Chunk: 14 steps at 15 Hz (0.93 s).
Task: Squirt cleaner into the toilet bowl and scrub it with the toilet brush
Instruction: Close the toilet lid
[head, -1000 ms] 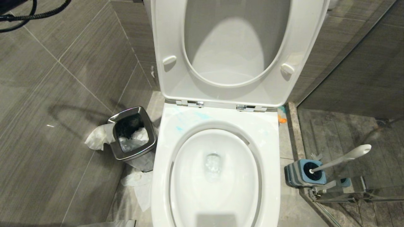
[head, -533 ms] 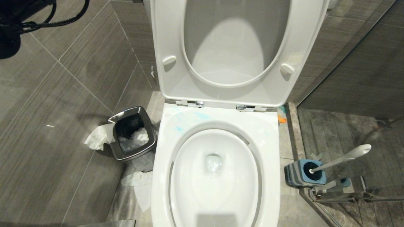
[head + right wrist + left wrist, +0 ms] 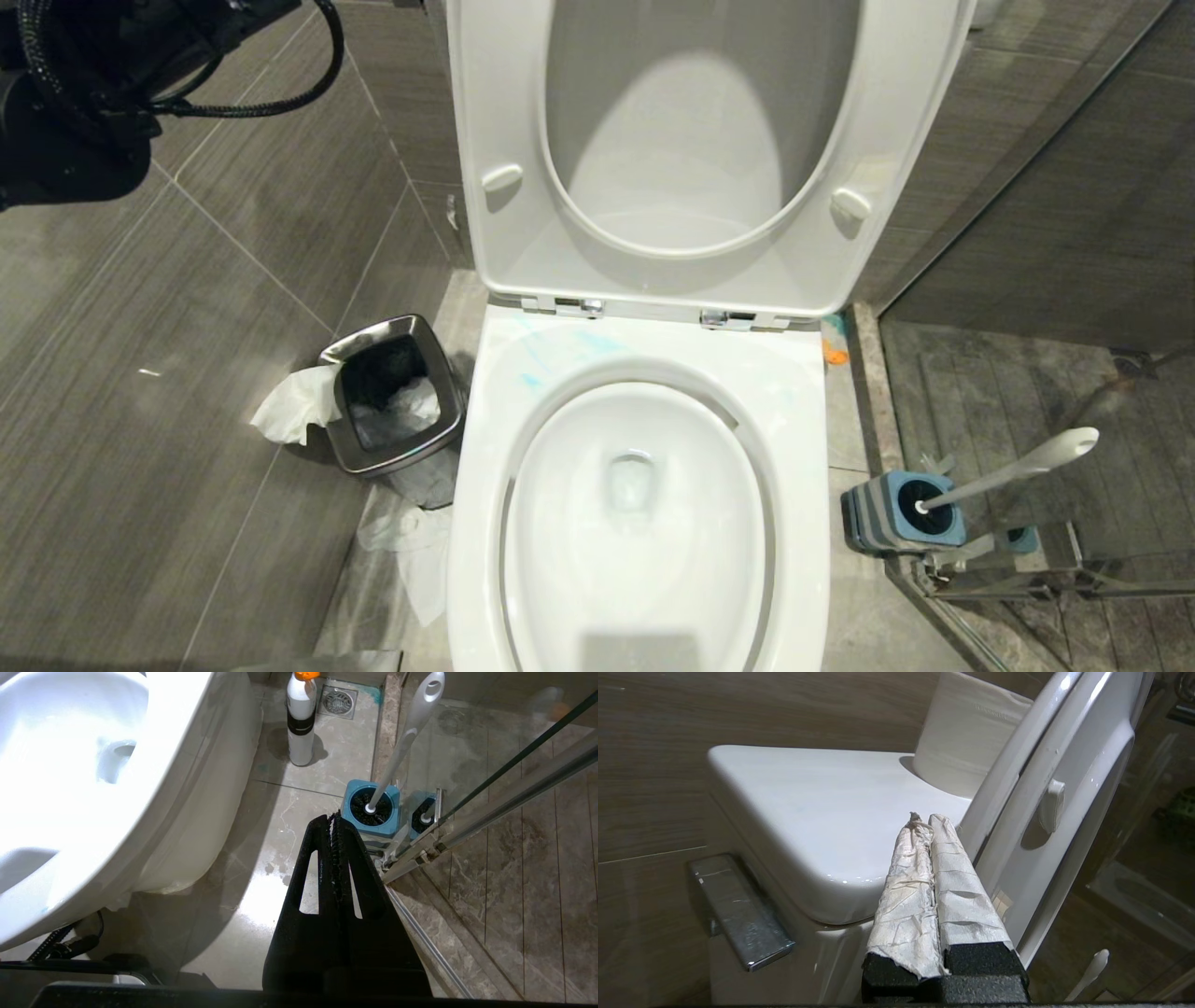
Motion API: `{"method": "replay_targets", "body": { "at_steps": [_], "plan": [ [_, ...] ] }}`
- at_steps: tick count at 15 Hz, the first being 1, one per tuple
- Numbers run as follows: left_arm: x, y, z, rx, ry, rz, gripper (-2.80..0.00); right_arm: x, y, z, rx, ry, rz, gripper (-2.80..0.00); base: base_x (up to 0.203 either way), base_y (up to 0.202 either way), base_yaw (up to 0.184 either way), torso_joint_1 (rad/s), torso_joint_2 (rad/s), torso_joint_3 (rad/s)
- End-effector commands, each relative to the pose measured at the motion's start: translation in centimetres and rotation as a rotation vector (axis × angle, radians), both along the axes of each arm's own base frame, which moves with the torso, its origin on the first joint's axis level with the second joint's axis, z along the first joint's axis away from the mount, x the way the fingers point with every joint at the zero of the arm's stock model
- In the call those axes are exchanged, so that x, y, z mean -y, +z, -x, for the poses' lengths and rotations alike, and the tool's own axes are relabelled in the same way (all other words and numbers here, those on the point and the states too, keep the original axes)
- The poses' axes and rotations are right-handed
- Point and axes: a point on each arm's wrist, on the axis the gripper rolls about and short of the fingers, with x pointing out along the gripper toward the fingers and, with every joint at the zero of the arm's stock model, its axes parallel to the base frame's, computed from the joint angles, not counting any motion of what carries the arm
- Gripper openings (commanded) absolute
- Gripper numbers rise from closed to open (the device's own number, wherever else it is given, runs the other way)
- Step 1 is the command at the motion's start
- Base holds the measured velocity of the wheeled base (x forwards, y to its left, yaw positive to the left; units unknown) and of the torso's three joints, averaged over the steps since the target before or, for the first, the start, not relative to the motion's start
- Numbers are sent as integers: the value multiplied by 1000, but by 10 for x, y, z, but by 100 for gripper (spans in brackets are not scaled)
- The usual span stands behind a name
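Note:
The white toilet bowl point(image 3: 579, 569) stands in the middle with seat and lid raised, clear water at its drain hole point(image 3: 631, 483). Thin teal smears of cleaner point(image 3: 532, 378) mark the back left of its rim. The toilet brush point(image 3: 1022, 469) leans in its blue holder point(image 3: 943, 532) on the floor to the right, also seen as the brush point(image 3: 402, 742) in the right wrist view. My left gripper point(image 3: 924, 817), with tape-wrapped fingers, is shut and empty beside the tank point(image 3: 822, 807) and raised lid. My right gripper point(image 3: 332, 817) hangs shut and empty above the floor, short of the holder point(image 3: 369, 828).
A white bottle with an orange cap point(image 3: 301, 718) stands on the floor behind the holder. A steel bin point(image 3: 392, 392) with tissue around it sits left of the bowl. A glass partition rail point(image 3: 1027, 583) runs on the right. A chrome flush lever point(image 3: 738, 910) juts from the tank.
My left arm has come further into the head view from the top left corner, moving rightwards and lower. The water in the bowl has settled. The brush has not moved.

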Motion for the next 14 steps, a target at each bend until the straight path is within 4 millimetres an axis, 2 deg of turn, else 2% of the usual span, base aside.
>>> {"method": "replay_targets", "body": {
  "at_steps": [1, 7, 14],
  "plan": [
    [6, -5, -5, 13, -2, -14, -280, 0, 0, 0, -1, 1, 0, -280, 0, 0, 0, 0, 0, 0],
    [16, -9, -10, 49, 74, -6, -280, 0, 0, 0, -1, 1, 0, -280, 0, 0, 0, 0, 0, 0],
    [28, -12, -8, 45, 60, -16, -280, 0, 0, 0, -1, 1, 0, -280, 0, 0, 0, 0, 0, 0]
  ]
}}
